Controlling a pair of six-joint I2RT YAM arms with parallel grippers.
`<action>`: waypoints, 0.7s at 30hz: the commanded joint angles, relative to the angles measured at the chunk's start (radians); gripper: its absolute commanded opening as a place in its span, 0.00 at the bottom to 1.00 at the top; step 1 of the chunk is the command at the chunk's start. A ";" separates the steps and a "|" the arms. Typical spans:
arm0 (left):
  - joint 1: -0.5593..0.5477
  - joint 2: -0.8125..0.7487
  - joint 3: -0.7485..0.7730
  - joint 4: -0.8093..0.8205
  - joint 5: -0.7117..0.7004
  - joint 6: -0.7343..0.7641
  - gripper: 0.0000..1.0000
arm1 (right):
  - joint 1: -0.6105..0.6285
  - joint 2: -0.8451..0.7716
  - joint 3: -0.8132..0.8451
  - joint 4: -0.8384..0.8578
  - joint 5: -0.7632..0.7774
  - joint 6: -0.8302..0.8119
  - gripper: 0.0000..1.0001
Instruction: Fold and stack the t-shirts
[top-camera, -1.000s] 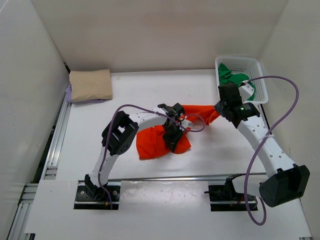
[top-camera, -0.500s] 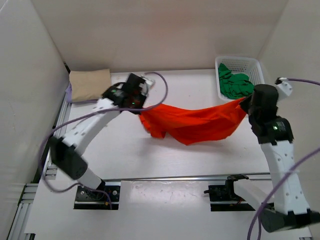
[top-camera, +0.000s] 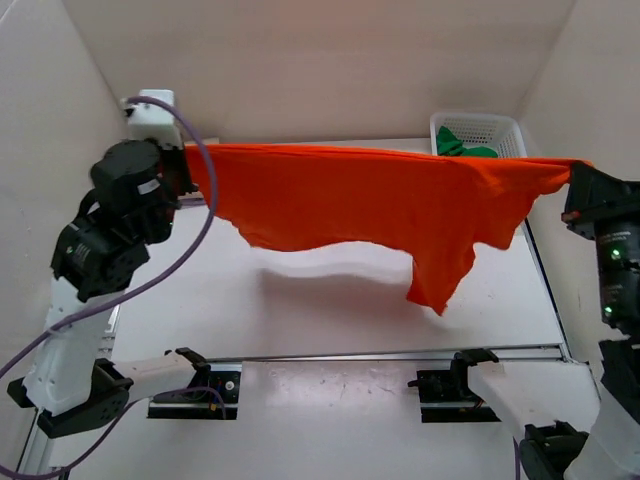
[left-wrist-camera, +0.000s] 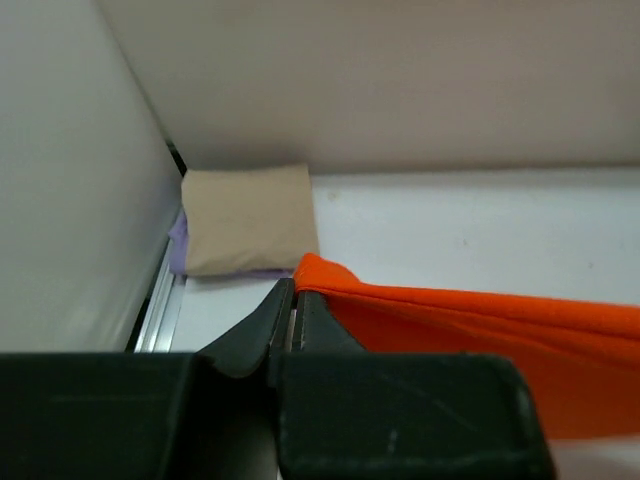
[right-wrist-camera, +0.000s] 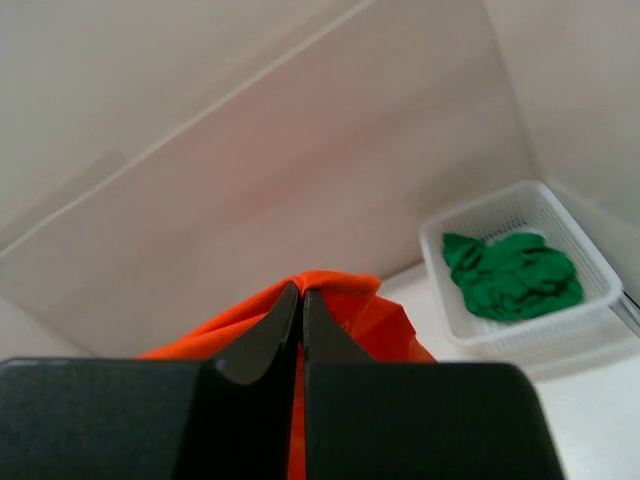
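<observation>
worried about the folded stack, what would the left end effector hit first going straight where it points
Probably the folded beige t-shirt on the lavender one; depth is unclear.

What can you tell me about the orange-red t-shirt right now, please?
The orange-red t-shirt is plain, soft-looking cloth, spread wide in the air above the table. The left end effector is shut on one upper corner, the right end effector on the other. Its top edge runs nearly straight; the lower edge hangs unevenly, one flap drooping lowest toward the right. It appears to clear the table, casting a shadow.
</observation>
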 joint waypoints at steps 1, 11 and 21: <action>0.009 -0.047 0.079 0.035 -0.223 0.008 0.10 | -0.006 0.001 0.090 0.013 0.002 -0.062 0.00; 0.009 -0.071 -0.070 0.074 -0.176 0.008 0.10 | -0.006 0.082 -0.092 0.004 -0.176 0.068 0.00; 0.066 0.284 -0.054 0.241 -0.044 0.008 0.10 | -0.015 0.588 0.237 0.022 -0.284 0.028 0.00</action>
